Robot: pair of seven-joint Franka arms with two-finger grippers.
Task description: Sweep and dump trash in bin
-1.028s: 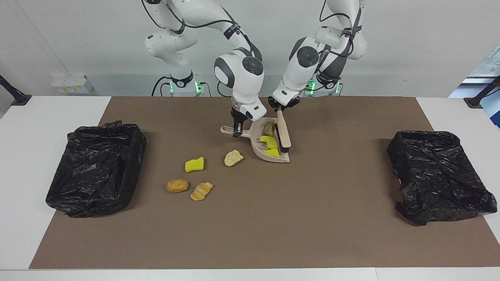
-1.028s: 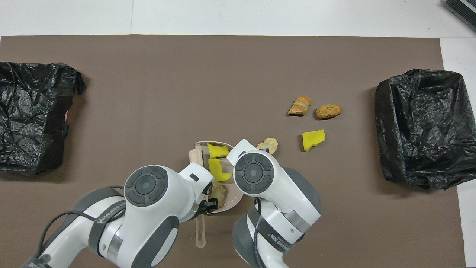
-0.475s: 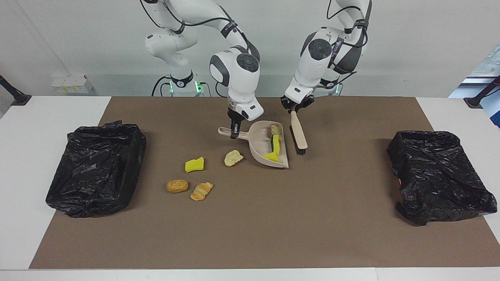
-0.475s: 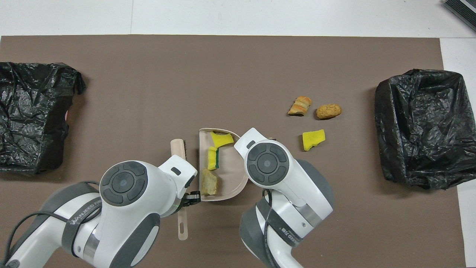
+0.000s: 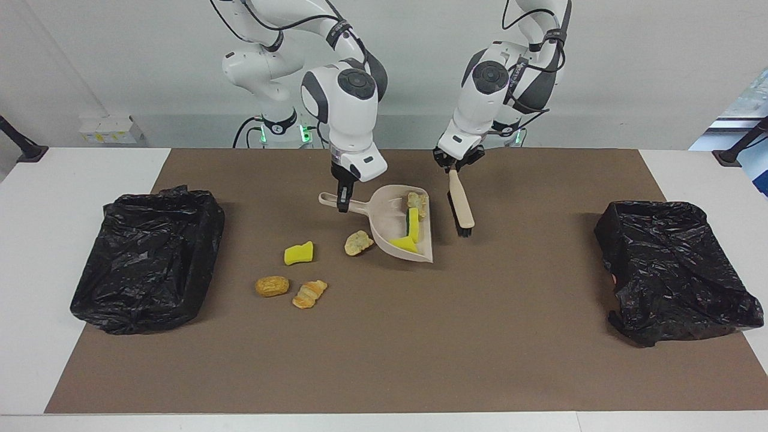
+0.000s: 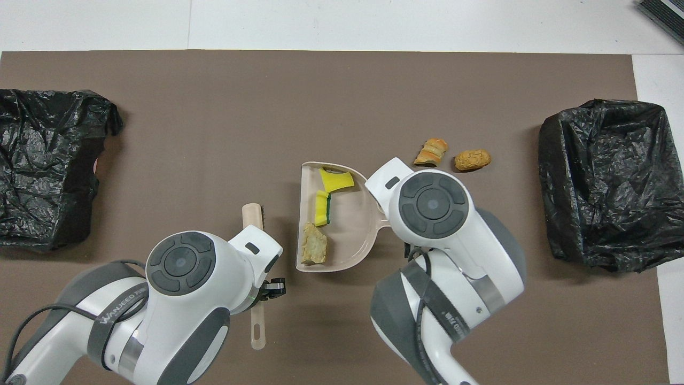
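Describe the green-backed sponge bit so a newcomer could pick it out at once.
Find the beige dustpan mid-mat, its handle held by the right gripper. Three bits lie in it in a row. The green-backed sponge is the middle one, between a plain yellow chunk and a tan bread piece; only it has a dark green layer.

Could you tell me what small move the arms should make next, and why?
Probably carry the raised dustpan towards the right-hand black-bagged bin, so its bits can be tipped in. Three bits already sit in the pan, held by the right gripper; four remain on the mat.
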